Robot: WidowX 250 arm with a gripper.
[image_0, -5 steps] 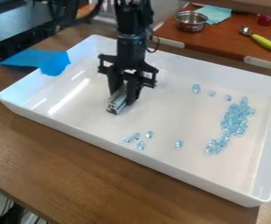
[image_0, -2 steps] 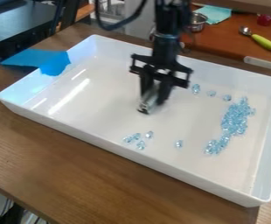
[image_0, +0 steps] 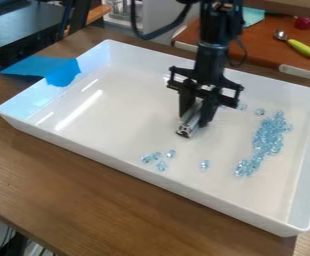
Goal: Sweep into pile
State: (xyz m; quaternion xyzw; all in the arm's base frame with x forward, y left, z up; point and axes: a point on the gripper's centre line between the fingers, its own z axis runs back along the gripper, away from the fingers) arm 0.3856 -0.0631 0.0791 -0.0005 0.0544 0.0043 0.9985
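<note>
Most blue beads (image_0: 269, 134): bunched in an uneven strip in the right part of the white tray (image_0: 178, 182), broader at the back, thinner at the front.
Four stray beads (image_0: 156, 155): loosely grouped near the front wall.
Lone bead (image_0: 204, 164): between that group and the strip's front end.
Two back beads (image_0: 260, 112): apart from each other, between gripper (image_0: 196, 119) and strip.
Gripper position: pointing down over the tray's middle.
Jaws: closed around a metal bar (image_0: 186, 127), parted only by its thickness.
Bar's lie: slanted, lower end toward the front; cannot tell whether touching the tray floor.
Blue sheet (image_0: 63, 72): over the back-left rim.
Counter behind (image_0: 268, 45): holding a green-handled spoon (image_0: 302, 48) and a pale teal cloth (image_0: 253, 16).
</note>
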